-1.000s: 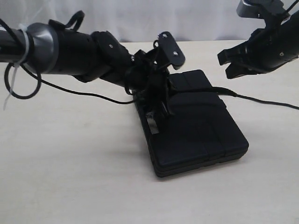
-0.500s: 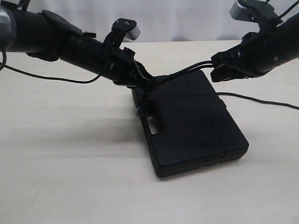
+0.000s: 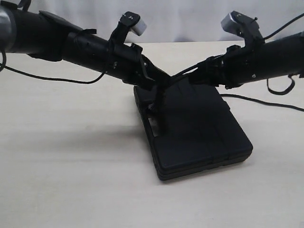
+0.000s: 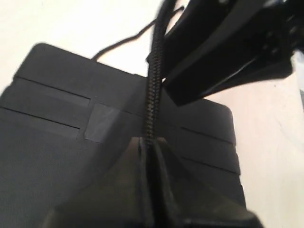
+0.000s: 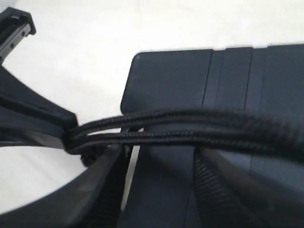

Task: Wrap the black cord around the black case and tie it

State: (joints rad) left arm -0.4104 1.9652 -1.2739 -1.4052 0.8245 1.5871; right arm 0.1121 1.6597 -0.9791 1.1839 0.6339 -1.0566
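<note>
The black case [image 3: 199,133] lies flat on the table, its ribbed top [image 4: 57,109] showing in the left wrist view. Above the case's far left corner, my left gripper [image 3: 159,83] is shut on the black cord [image 4: 151,95]; the braided strand runs straight out from between the jaws [image 4: 148,142]. A doubled stretch of the cord [image 5: 190,126] passes across the tips of my right gripper [image 5: 161,152]. Its fingers [image 5: 107,190] stand wide apart over the case [image 5: 171,80]. In the exterior view the right gripper [image 3: 202,76] is close to the left one, with the cord [image 3: 183,72] between them.
A thin black line [image 3: 259,101] trails over the table to the right of the case. Another [image 3: 47,78] hangs below the left arm. The pale table [image 3: 71,180] ends at a white curtain [image 3: 180,19] behind.
My right arm has moved left and lower, closing on the left gripper above the case's far edge. The left gripper still holds the cord and has risen a little and turned.
</note>
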